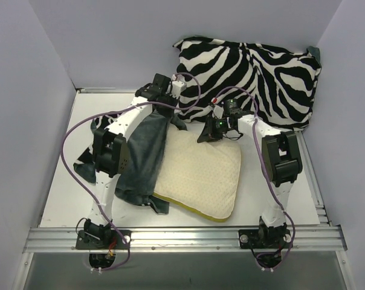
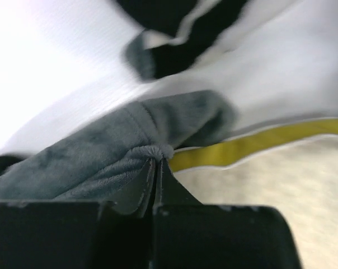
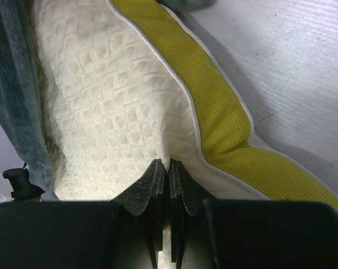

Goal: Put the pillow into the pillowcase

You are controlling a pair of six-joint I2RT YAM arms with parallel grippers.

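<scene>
The cream quilted pillow with its olive-yellow edge lies flat in the middle of the table. The grey-teal pillowcase drapes over its left side, zebra face showing at the far left. My left gripper is shut on a fold of the pillowcase's plush edge, held above the pillow's far left corner. My right gripper is shut on a pinch of the pillow's cream cover near its far edge, beside the yellow piping.
A plump zebra cushion with a teal corner leans against the back wall at the right. Purple walls close in on the left and right. The metal rail runs along the near table edge.
</scene>
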